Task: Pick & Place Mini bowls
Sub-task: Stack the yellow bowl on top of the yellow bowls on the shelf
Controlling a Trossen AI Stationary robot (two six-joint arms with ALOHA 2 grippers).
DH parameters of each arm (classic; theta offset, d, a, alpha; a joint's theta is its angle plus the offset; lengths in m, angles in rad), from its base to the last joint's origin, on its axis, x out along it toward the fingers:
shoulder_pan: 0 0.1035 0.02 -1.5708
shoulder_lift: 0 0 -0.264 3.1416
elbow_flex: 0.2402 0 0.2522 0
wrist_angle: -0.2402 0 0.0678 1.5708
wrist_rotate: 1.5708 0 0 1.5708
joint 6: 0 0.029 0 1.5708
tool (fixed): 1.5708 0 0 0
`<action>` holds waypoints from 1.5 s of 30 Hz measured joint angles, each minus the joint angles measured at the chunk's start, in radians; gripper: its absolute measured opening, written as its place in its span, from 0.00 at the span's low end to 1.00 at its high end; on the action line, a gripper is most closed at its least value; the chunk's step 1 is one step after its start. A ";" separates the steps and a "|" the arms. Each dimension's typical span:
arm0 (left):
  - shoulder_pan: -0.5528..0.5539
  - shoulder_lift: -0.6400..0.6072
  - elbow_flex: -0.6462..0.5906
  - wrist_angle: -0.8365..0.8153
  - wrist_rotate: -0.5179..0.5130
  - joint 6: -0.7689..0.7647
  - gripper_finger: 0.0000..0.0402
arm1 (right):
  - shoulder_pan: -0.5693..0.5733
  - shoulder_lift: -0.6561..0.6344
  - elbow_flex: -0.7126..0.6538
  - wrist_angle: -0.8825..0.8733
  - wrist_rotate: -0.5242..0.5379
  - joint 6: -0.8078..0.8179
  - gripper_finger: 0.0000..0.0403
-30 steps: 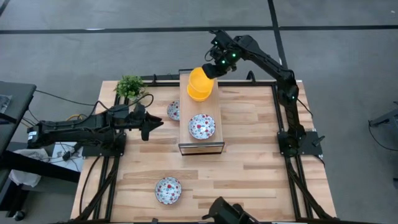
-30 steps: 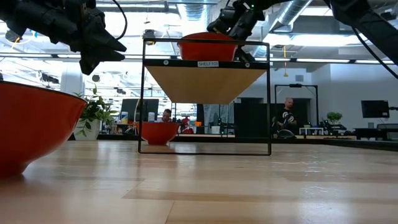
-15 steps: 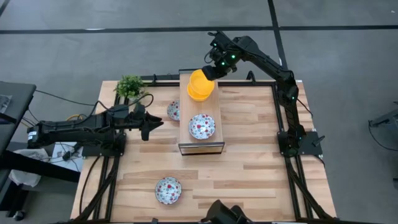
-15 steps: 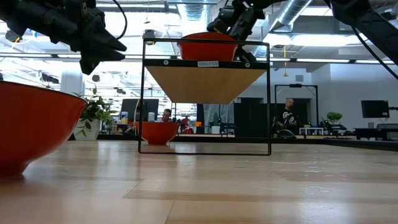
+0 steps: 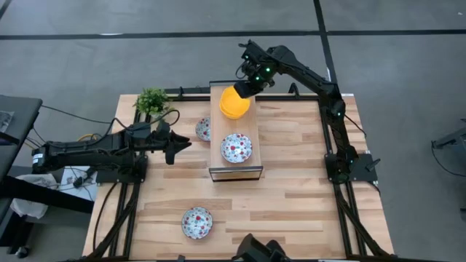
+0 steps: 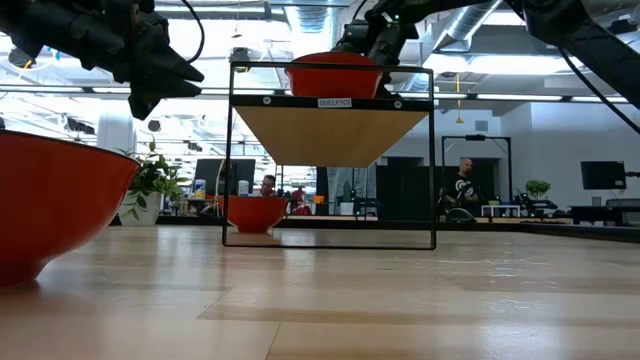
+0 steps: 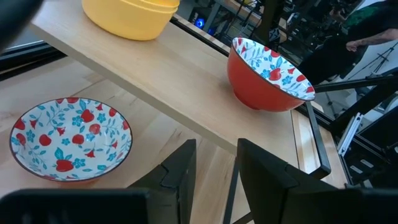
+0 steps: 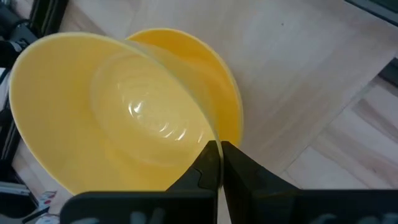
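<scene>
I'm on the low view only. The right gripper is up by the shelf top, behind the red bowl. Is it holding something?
Observer: Yes. The right gripper is shut on the rim of a glossy yellow round bowl.
Operator: Is that bowl clear of the shelf?
Observer: No. It tilts into a second yellow bowl that sits on the wooden shelf top.
Operator: And the left gripper?
Observer: The left gripper is open and empty. It hangs above the table, beside the shelf, near a white bowl with red-and-blue flowers.
</scene>
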 joint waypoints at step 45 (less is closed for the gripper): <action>0.000 0.000 0.000 0.007 0.000 0.000 0.29 | -0.018 -0.049 0.014 0.037 -0.080 -0.046 0.24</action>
